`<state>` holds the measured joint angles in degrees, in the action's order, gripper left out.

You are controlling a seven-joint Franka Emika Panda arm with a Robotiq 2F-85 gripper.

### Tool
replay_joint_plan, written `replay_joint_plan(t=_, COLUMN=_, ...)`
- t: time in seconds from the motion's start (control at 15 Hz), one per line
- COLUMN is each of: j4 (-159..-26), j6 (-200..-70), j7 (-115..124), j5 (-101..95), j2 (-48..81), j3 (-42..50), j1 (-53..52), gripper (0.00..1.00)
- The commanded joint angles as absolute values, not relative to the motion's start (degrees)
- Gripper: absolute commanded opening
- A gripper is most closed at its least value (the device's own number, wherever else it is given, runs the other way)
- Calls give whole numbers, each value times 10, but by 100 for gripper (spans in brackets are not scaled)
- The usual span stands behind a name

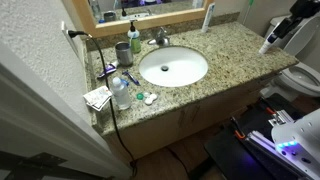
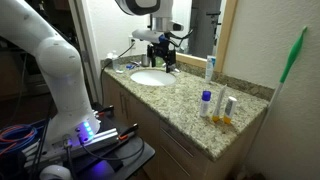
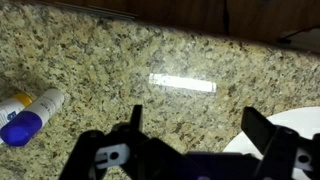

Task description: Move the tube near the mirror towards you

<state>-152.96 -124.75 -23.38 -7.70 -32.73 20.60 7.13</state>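
Observation:
The tube (image 1: 207, 17) is slim and white and stands upright at the back of the granite counter, against the mirror (image 1: 95, 10). It also shows in an exterior view (image 2: 209, 68) next to the mirror's tan frame (image 2: 228, 40). The tube is not in the wrist view. My gripper (image 2: 163, 55) hangs above the counter, apart from the tube; it also shows in an exterior view (image 1: 283, 35). In the wrist view the gripper (image 3: 197, 125) is open and empty over bare granite with a bright white glare streak.
The sink (image 1: 172, 67) sits mid-counter. A soap dispenser (image 1: 134, 38), a cup (image 1: 122, 52) and a water bottle (image 1: 120, 92) stand beside it. Small bottles (image 2: 205, 103) stand at the counter's other end; two show in the wrist view (image 3: 25, 115). A toilet (image 1: 300, 75) is beside the counter.

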Motion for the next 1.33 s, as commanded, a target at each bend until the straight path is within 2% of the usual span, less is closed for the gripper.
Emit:
replay_joint_plan(t=0.0, j4=-1529, j6=-1247, j7=-240, j5=-69, j2=-325, j3=195, j1=83, gripper=100)
replay_joint_plan(t=0.2, j4=-1481, j6=-1273, j7=-160, j5=-28, j2=-249, j3=189, j1=77, gripper=100)
replay_joint_plan(t=0.6, j4=-1273, j6=-1198, j7=-89, j5=122, j2=-120, j3=210, j1=83, gripper=100)
replay_joint_plan(t=0.67, j4=-1349, j6=-1238, j7=-111, j5=94, j2=-172, j3=193, j1=90, gripper=100)
replay_joint_plan(t=0.87, j4=-1284, j6=-1211, j7=-95, j5=115, j2=-130, j3=195, j1=94, gripper=100)
replay_joint_plan(t=1.0, j4=-1255, j6=-1229, j7=-8, j5=62, j2=-77, j3=174, j1=103, gripper=100)
replay_joint_plan(t=1.27, j4=-1117, j6=-1150, j7=70, j5=189, j2=28, j3=173, j1=97, gripper=100)
